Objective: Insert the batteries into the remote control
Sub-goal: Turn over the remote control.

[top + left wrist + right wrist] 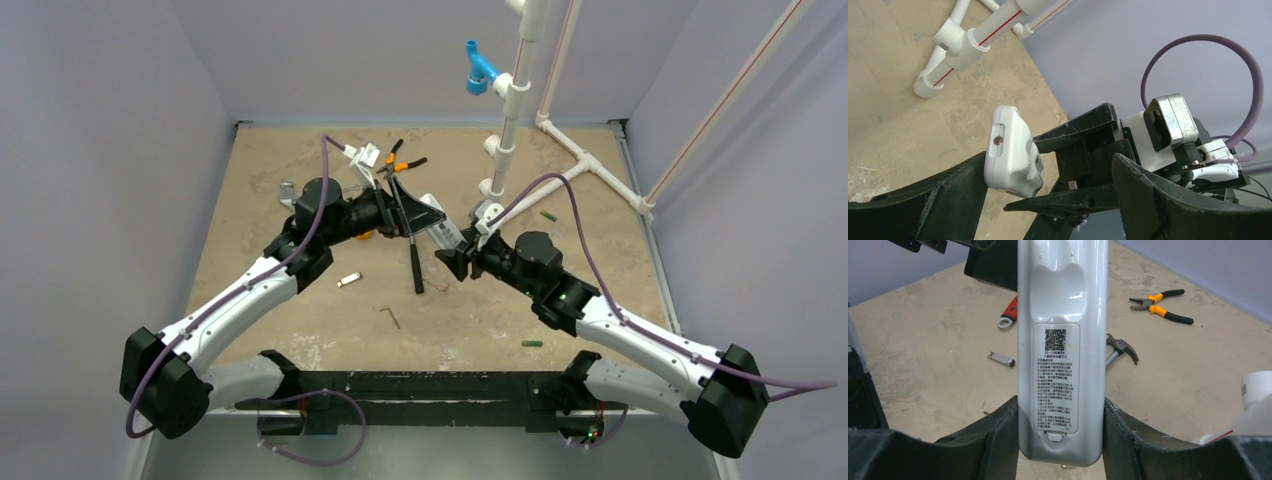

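The white remote control (1062,347) is held off the table with its back to the right wrist camera; the labelled battery cover is closed. My right gripper (1062,440) is shut on its lower end, one finger on each side. In the top view the remote (441,229) spans between the right gripper (452,258) and the left gripper (415,215). In the left wrist view the remote's other end (1010,150) rests against one finger of my left gripper (1050,165), whose jaws stand wide apart. Two green batteries lie on the table, one at the right (548,214) and one near the front (532,343).
A hammer (413,255) lies under the grippers. Orange-handled pliers (402,160) are at the back. A silver clip piece (348,280) and a bent hex key (390,316) lie in front. A white pipe frame (570,160) stands at the back right.
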You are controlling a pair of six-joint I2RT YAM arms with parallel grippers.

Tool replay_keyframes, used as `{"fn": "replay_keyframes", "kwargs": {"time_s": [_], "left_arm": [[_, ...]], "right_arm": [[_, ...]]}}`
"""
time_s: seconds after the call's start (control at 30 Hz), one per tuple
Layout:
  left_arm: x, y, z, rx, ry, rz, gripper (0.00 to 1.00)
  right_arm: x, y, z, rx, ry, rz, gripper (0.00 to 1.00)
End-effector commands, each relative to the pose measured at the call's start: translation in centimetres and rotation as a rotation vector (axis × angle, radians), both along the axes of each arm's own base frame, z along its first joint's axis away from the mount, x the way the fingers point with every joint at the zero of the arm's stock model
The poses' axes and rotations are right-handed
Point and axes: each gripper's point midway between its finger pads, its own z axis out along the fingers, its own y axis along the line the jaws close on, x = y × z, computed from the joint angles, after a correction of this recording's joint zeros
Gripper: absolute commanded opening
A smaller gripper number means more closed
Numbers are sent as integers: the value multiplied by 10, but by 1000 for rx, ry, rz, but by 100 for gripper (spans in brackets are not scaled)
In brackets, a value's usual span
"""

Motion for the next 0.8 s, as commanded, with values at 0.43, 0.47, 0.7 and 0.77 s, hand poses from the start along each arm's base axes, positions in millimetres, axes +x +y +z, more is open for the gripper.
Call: {"fn": "replay_keyframes", "kwargs": {"time_s": [0.43, 0.47, 0.7, 0.77], "left_arm": [[9, 9, 26, -13, -80, 93, 75], [11, 10, 26, -12, -72, 102, 75], [16, 11, 32, -32, -68, 135, 69], [17, 11, 32, -34, -66, 141, 65]], "right_arm": [[-3, 23, 59, 253, 52, 38, 0], [-3, 24, 60, 259, 53, 42, 0], [-4, 27, 61, 284, 66, 56, 0], [-5, 28, 62, 285, 68, 61, 0]]}}
